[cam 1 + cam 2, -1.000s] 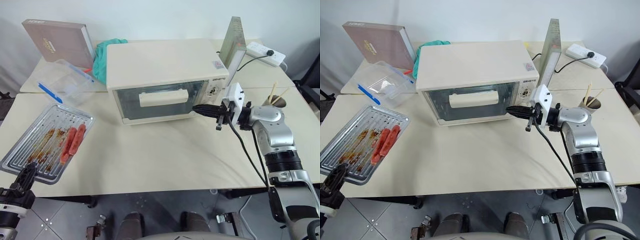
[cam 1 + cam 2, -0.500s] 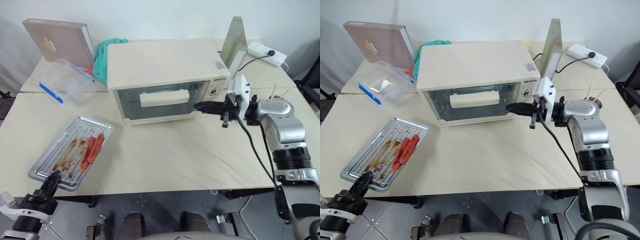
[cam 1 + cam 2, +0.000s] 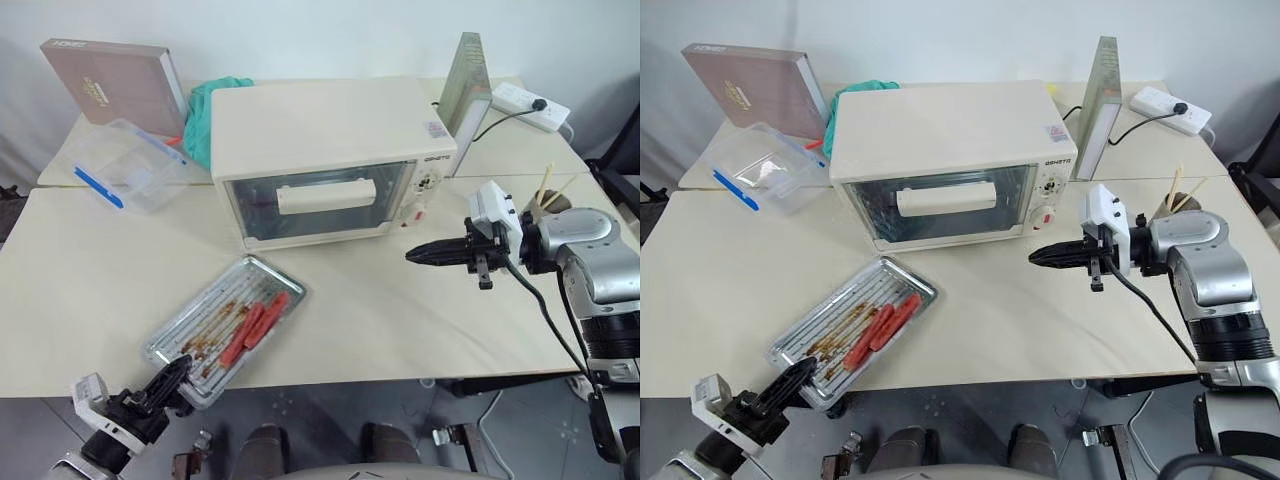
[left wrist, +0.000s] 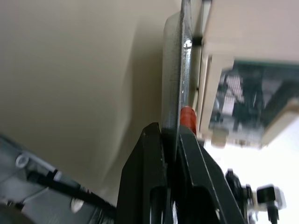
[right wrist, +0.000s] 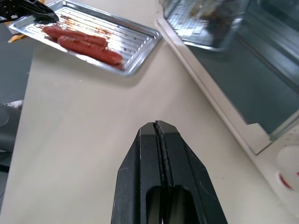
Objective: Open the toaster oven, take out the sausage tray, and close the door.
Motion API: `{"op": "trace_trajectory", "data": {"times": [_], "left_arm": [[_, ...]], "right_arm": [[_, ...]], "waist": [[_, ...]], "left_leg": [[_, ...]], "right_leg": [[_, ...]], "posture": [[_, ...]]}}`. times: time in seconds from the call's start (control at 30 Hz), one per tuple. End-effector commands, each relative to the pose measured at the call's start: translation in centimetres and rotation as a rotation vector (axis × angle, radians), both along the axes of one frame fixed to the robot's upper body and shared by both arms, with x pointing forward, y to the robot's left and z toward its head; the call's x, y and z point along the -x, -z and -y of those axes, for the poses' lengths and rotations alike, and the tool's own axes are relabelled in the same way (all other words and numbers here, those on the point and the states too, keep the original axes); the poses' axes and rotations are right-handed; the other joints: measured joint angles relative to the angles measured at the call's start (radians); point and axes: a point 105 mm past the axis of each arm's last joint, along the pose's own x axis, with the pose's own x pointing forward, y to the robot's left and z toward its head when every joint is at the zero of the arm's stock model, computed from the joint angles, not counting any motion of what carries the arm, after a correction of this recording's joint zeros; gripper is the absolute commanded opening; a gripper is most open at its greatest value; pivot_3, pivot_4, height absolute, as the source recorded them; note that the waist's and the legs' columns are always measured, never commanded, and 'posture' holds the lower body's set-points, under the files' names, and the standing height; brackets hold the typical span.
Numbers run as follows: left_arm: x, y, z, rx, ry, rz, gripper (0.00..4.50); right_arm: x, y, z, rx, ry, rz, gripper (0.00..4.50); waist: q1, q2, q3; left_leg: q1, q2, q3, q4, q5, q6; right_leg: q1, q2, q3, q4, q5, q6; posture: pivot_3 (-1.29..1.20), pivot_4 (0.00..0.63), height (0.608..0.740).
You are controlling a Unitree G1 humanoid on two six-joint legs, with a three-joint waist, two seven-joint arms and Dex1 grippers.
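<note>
The left pincer is clamped on the near corner of the sausage tray, its two black fingers pinching the thin metal rim between them. The tray is held above the counter near the front edge, set at a slant, with its gripped corner reaching past the edge. It is a shallow ribbed silvery tray with brown grease streaks, and a couple of red-orange sausages lie side by side along its ribs.

The right pincer is pressed fully shut with nothing in it, pointing toward the robot's left and hanging above bare counter, in front of the oven's right end and apart from it. From the right wrist view its fingers meet along a single seam.

The toaster oven stands behind, toward the middle of the counter. Its door is closed, the cream bar handle lying across the dark glass, and the control panel with a red-marked knob sits at the oven's right end.

Behind the oven's left side are a clear plastic box with a blue clip, a teal cloth and a leaning brown box. On the oven's right a tall thin box stands upright, with a white power strip beyond it.
</note>
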Motion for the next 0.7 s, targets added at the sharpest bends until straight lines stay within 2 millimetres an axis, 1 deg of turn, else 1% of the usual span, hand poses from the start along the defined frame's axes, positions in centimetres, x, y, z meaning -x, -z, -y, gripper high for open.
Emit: {"op": "trace_trajectory", "data": {"times": [0.03, 0.1, 0.17, 0.23, 0.37, 0.43, 0.53, 0.57, 0.6, 0.7], "left_arm": [[0.0, 0.0, 1.2, 0.014, 0.134, -0.006, 0.00], [-0.3, 0.0, 1.8, 0.010, 0.206, -0.014, 0.00], [-1.3, 0.2, 2.4, 0.016, 0.289, -0.025, 0.00], [-2.1, 0.3, 3.1, 0.012, 0.378, -0.037, 0.00], [-4.0, -0.1, 3.9, -0.012, 0.492, -0.037, 0.00], [-5.5, -0.8, 4.5, -0.029, 0.557, -0.023, 0.00], [-7.5, -2.5, 5.3, -0.058, 0.632, 0.035, 0.00], [-7.9, -2.9, 5.5, -0.072, 0.661, 0.046, 0.00], [-8.2, -3.1, 5.8, -0.087, 0.689, 0.053, 0.00], [-9.3, -3.9, 6.8, -0.102, 0.754, 0.082, 0.00]], "right_arm": [[0.4, -1.1, 0.3, 0.010, -0.007, 0.042, 0.03], [0.5, -1.0, 0.3, 0.014, -0.006, 0.040, 0.03], [0.7, -0.7, 0.6, 0.038, -0.002, 0.017, 0.03], [1.0, -0.3, 0.8, 0.064, -0.012, -0.006, 0.03], [1.8, 0.4, 1.2, 0.104, -0.028, -0.047, 0.03], [2.4, 0.7, 1.4, 0.118, -0.033, -0.065, 0.03], [2.7, 1.1, 1.6, 0.125, -0.025, -0.071, 0.03], [2.7, 1.2, 1.6, 0.126, -0.021, -0.070, 0.03], [2.8, 1.3, 1.7, 0.125, -0.017, -0.070, 0.03], [2.9, 1.5, 1.7, 0.122, -0.003, -0.064, 0.03]], "waist": [[0.001, 0.000, 0.000], [0.001, 0.000, 0.000], [0.007, 0.001, 0.000], [0.026, 0.008, 0.000], [0.073, 0.018, 0.001], [0.099, 0.024, 0.002], [0.135, 0.029, 0.003], [0.141, 0.031, 0.004], [0.148, 0.031, 0.004], [0.169, 0.033, 0.004]], "left_leg": [[0.000, 0.000, 0.000, 0.000, 0.000, 0.000], [0.000, 0.000, 0.000, 0.000, 0.000, 0.000], [0.000, 0.000, 0.000, 0.000, 0.000, 0.000], [0.001, 0.000, 0.000, 0.001, 0.000, 0.000], [0.002, -0.001, -0.001, 0.001, 0.003, 0.000], [0.002, -0.001, -0.003, 0.001, 0.006, -0.001], [0.000, -0.005, -0.009, 0.000, 0.013, -0.003], [0.000, -0.006, -0.011, -0.001, 0.014, -0.004], [-0.002, -0.009, -0.017, -0.001, 0.016, -0.002], [-0.010, -0.010, -0.021, -0.001, 0.025, 0.001]], "right_leg": [[0.000, 0.000, 0.000, 0.000, 0.000, 0.000], [0.000, 0.000, 0.000, 0.000, 0.000, 0.000], [0.000, 0.000, 0.000, 0.000, 0.000, 0.000], [0.000, 0.000, 0.000, 0.001, 0.000, 0.000], [0.000, 0.000, 0.000, 0.005, 0.001, -0.002], [0.000, 0.000, -0.001, 0.006, 0.003, -0.005], [-0.001, -0.001, -0.003, 0.006, 0.008, -0.009], [-0.001, -0.001, -0.003, 0.004, 0.010, -0.010], [-0.001, -0.001, -0.004, 0.003, 0.011, -0.011], [-0.001, -0.001, -0.006, -0.004, 0.013, -0.019]], "posture": [[0.00, 0.150, 0.740], [0.00, 0.150, 0.740], [0.00, 0.150, 0.740], [0.00, 0.150, 0.740], [0.00, 0.150, 0.740], [0.00, 0.150, 0.740], [0.00, 0.150, 0.740], [0.00, 0.150, 0.740], [0.00, 0.150, 0.740], [0.00, 0.150, 0.740]]}}
